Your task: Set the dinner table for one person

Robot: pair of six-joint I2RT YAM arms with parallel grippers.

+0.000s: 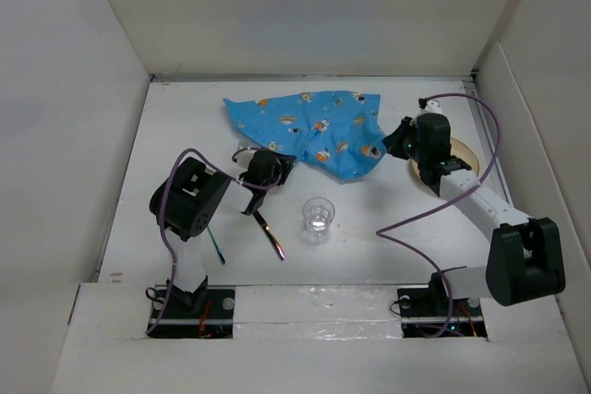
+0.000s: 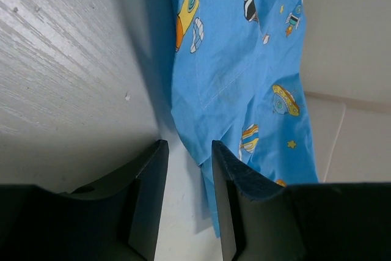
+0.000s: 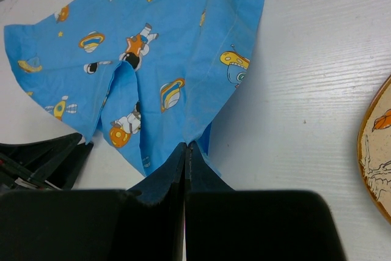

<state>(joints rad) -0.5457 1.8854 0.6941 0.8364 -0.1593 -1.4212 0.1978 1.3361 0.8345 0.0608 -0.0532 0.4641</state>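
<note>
Right pincer apparently pinches rumpled blue cloth on matte white table.

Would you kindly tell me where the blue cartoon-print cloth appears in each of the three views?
Top external: the cloth lies upper centre on the dinner table.
Left wrist: the cloth fills the upper middle.
Right wrist: cloth upper left, corner at the right hand.
Shared landmark: the white dinner table.

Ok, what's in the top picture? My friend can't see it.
A crumpled blue cartoon cloth lies on a white table. The right pincer pinches its right corner, and the left pincer sits open at its near edge. A clear cup stands apart from it.
</note>
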